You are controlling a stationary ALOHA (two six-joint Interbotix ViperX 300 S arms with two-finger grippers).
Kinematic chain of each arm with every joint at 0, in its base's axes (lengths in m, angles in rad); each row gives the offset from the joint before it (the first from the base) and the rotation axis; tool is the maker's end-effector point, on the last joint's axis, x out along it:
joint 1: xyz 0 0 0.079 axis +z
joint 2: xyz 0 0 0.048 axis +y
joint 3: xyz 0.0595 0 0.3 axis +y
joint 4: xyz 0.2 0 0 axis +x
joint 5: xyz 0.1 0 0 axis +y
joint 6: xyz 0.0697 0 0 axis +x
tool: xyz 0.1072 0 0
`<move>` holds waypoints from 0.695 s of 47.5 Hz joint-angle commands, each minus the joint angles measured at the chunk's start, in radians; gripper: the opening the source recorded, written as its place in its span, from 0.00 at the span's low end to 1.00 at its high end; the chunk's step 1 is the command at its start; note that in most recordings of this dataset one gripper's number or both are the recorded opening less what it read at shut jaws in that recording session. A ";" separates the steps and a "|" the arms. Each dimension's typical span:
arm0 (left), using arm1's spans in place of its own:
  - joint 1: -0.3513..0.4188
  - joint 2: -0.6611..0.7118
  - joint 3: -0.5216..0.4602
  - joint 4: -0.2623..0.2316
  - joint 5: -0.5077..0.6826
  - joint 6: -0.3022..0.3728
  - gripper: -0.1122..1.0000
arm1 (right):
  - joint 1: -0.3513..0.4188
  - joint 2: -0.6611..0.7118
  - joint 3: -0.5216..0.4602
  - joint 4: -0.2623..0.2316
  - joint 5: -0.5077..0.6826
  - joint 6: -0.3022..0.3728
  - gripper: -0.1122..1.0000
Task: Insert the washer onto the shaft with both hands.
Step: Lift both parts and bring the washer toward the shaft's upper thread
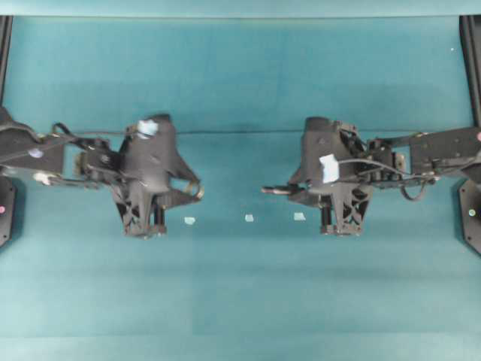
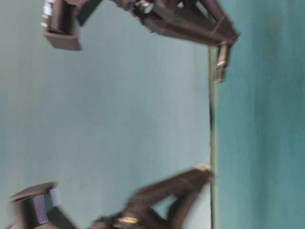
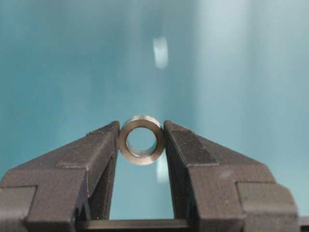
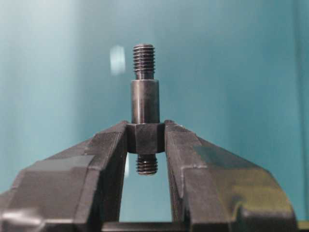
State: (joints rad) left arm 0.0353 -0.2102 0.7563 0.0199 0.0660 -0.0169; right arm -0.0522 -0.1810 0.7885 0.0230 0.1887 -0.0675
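In the left wrist view my left gripper (image 3: 141, 133) is shut on the washer (image 3: 141, 139), a silver-grey ring pinched at its sides by the fingertips, with its hole facing the camera. In the right wrist view my right gripper (image 4: 146, 129) is shut on the shaft (image 4: 144, 96), a dark stepped pin gripped at its square collar, with its threaded end pointing away past the fingertips. In the overhead view the left gripper (image 1: 192, 188) and the right gripper (image 1: 289, 190) face each other across a gap. The shaft (image 1: 269, 190) sticks out toward the left one.
Three tiny pale square chips (image 1: 189, 220) (image 1: 249, 218) (image 1: 299, 216) lie in a row on the teal table (image 1: 240, 286) below the gap between the grippers. Black frame posts (image 1: 472, 68) stand at both side edges.
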 commanded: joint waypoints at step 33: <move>0.026 -0.018 -0.020 0.002 -0.322 -0.006 0.41 | -0.011 -0.061 0.026 0.017 -0.241 0.005 0.10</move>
State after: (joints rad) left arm 0.0522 -0.2163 0.7578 0.0199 -0.2270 -0.0215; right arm -0.0598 -0.2240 0.8161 0.0383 -0.0322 -0.0675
